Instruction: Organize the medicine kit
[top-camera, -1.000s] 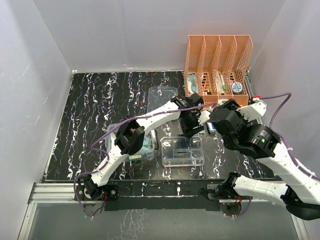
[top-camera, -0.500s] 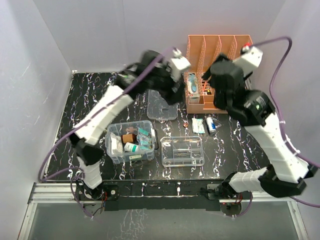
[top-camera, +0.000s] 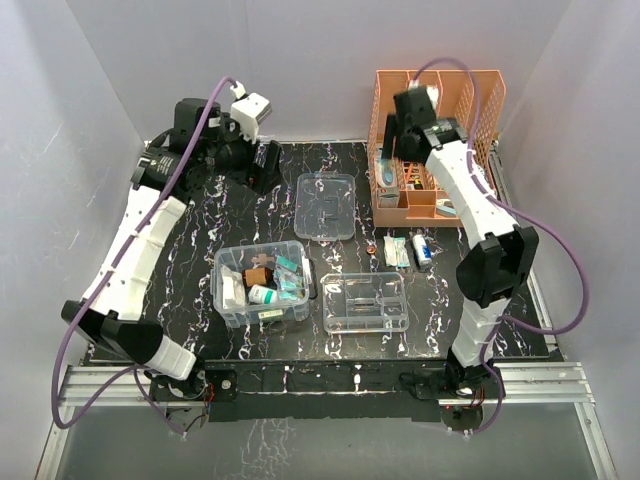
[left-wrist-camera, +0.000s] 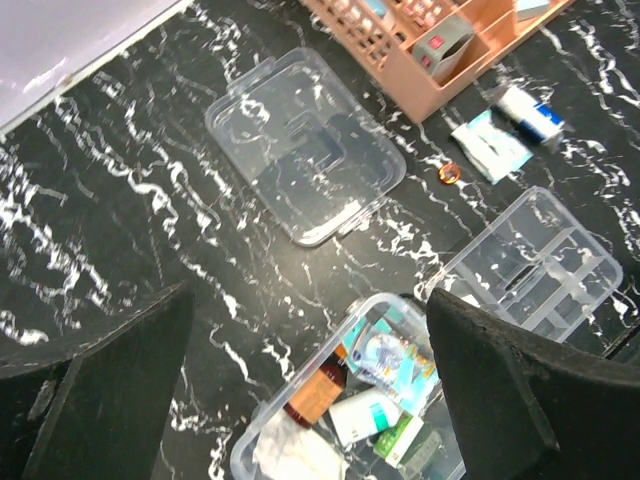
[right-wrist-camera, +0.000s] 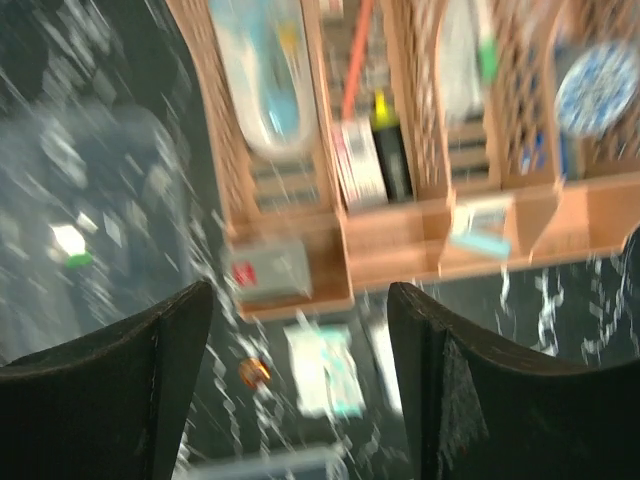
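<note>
Lid (left-wrist-camera: 305, 145) flat near rack (left-wrist-camera: 400, 40); box (left-wrist-camera: 384, 300) holds packets, possibly brown bottle.

Clear plastic on a marbled bench
The box (top-camera: 218, 290), tray (top-camera: 327, 300) and lid (top-camera: 326, 206) are clear, smooth, glossy plastic. The rack (top-camera: 485, 100) looks like orange perforated plastic with a duller sheen. The bench (top-camera: 190, 230) is smooth black, veined white like marble.

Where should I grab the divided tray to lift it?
Probably the right end wall of the divided tray, from above, one finger inside, one outside: it lies flat and open-topped with upright walls, and the deep box crowds its left side.
</note>
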